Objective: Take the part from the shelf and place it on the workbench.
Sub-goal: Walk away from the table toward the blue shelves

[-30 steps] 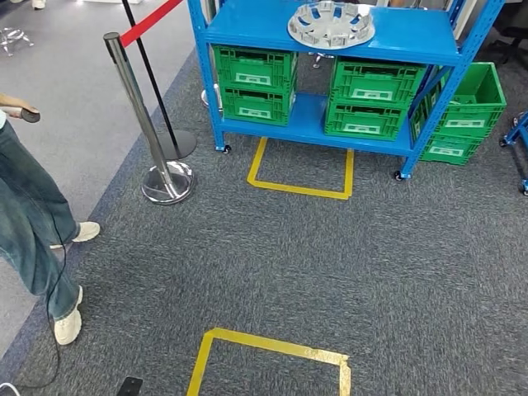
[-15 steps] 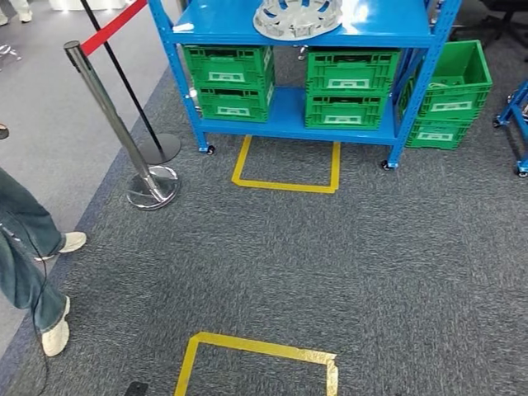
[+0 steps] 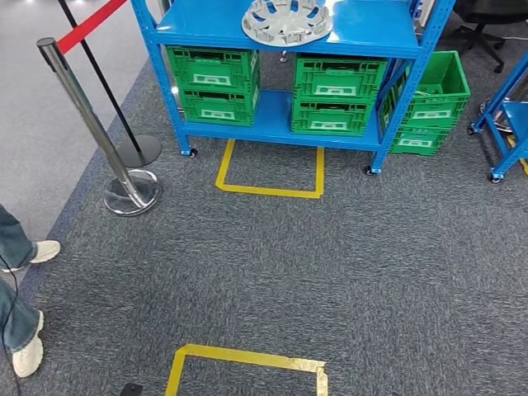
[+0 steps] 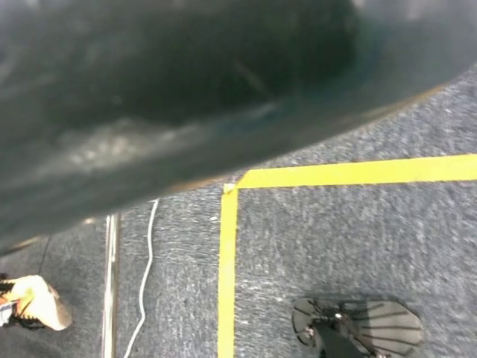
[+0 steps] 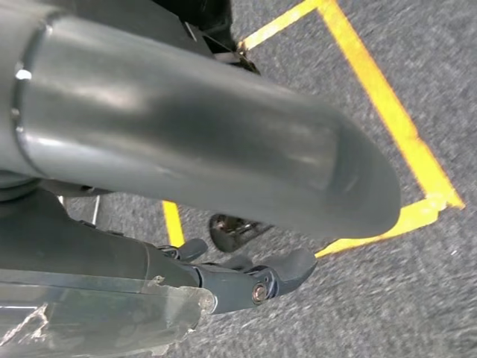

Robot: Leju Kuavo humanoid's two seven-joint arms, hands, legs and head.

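The right hand is hanging low over the carpet in the right wrist view, its dark fingers lying stretched out and slightly curved, gripping nothing and touching nothing. How the left hand is standing I cannot tell: the left wrist view is showing a blurred dark mass and the floor beneath it.

The part, a round silver disc with spoke-like openings, is lying flat on the top board of the blue shelf, well ahead of the robot. Under that board, green crates are sitting stacked on the lower board, and two more crates are standing stacked on the floor just beside the shelf's right leg.

A yellow tape square is marking the carpet right in front of the shelf, and a second tape square is lying close to the robot. A chrome post with a red belt is standing to the left, where the carpet is giving way to lighter flooring. A person's legs in jeans and pale shoes are showing at the left edge.
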